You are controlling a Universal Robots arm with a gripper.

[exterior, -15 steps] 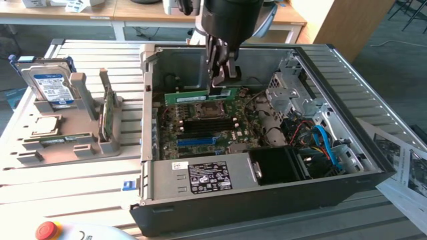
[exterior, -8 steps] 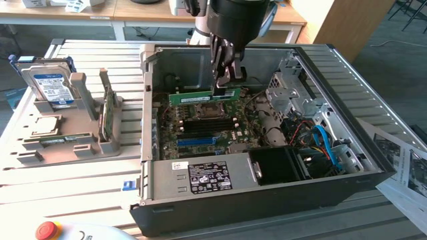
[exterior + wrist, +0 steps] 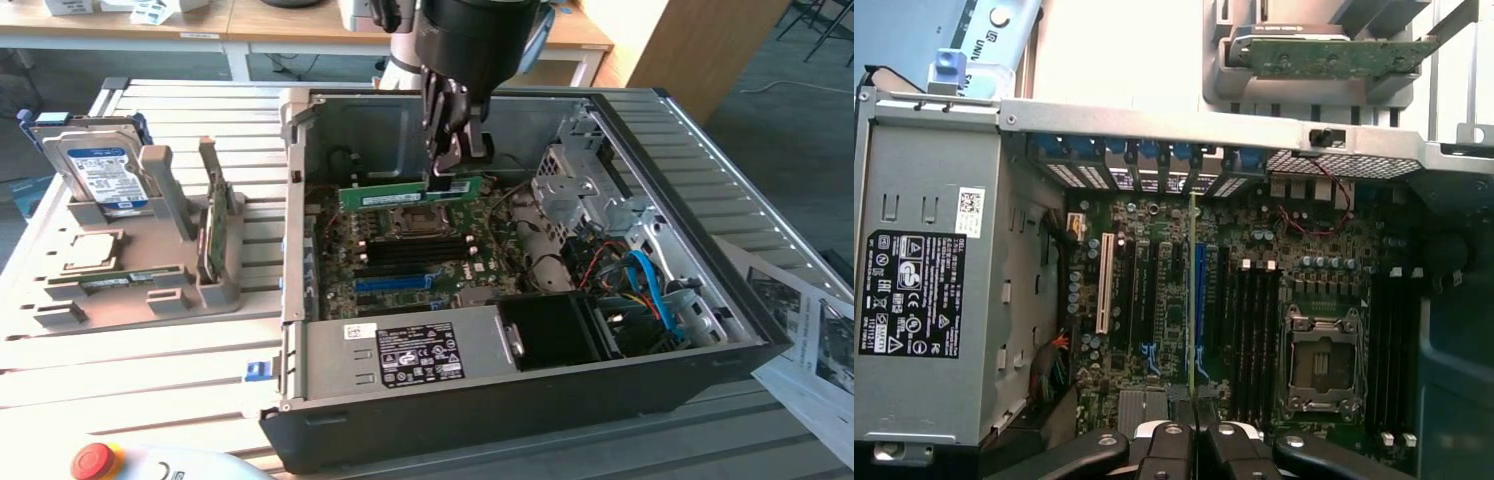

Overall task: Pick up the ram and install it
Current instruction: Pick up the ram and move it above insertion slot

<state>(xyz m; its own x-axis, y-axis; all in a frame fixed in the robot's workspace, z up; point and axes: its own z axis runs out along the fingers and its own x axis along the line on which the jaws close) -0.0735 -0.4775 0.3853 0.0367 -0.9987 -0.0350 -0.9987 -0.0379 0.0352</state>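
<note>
**While the ram [image 3: 400, 195] hangs in the gripper [image 3: 454, 180]**

Where the slim green circuit-board stick sits at the upper centre of the exterior view, the dark fingers [image 3: 461, 150] are nearly closed, pinching its top edge near one end. The stick stands on edge, long side level, over the motherboard [image 3: 400, 255] inside the open black sheet-metal case [image 3: 534, 400]. In the wrist view it appears edge-on, a thin line between rounded finger pads [image 3: 1166, 440].
</note>
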